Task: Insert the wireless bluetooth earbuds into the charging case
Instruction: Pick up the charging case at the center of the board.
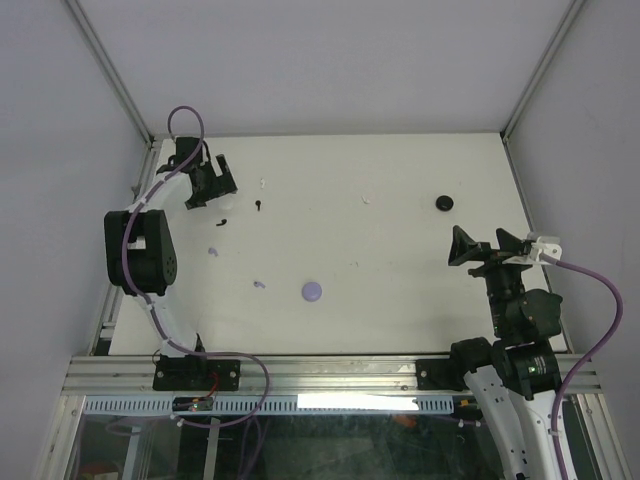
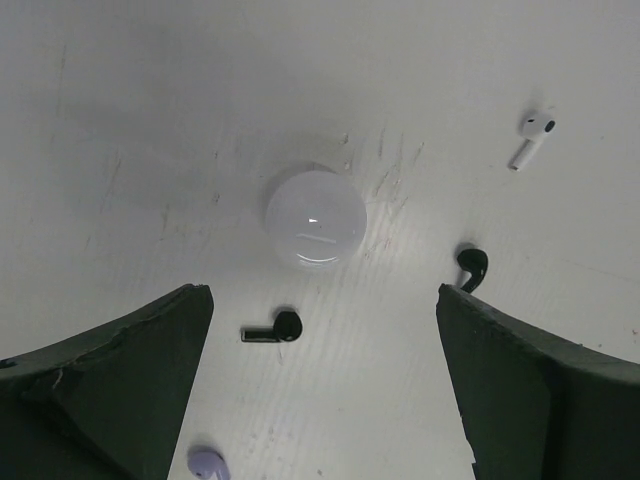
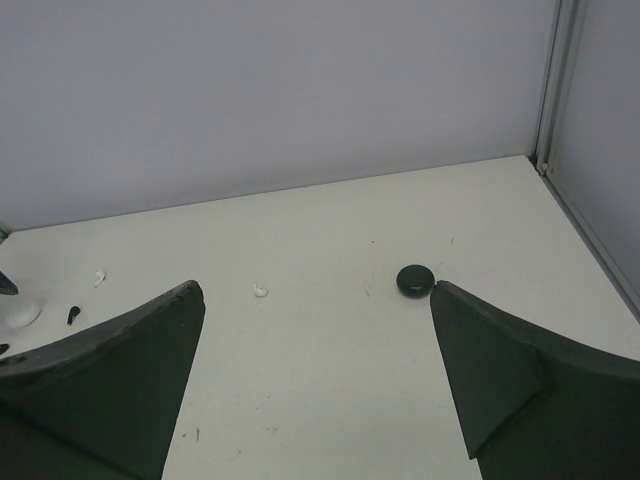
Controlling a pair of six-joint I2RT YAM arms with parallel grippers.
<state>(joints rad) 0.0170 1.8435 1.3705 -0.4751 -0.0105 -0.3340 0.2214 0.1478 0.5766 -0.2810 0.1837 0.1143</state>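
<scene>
Two black earbuds lie on the scuffed white table under the left gripper, whose jaws stand wide with nothing between them. The first black bud lies flat, its stem pointing left across the wrist view. The second black bud sits just beside one finger, its stem slanting down-left. A white earbud lies farther off on the same slant. A lavender bud peeks in at the bottom edge, its axis unreadable. A white round case sits among them. The right gripper also gapes wide and empty, facing a black round case. A lavender case sits mid-table. Pale grey walls with metal rails enclose the table.
</scene>
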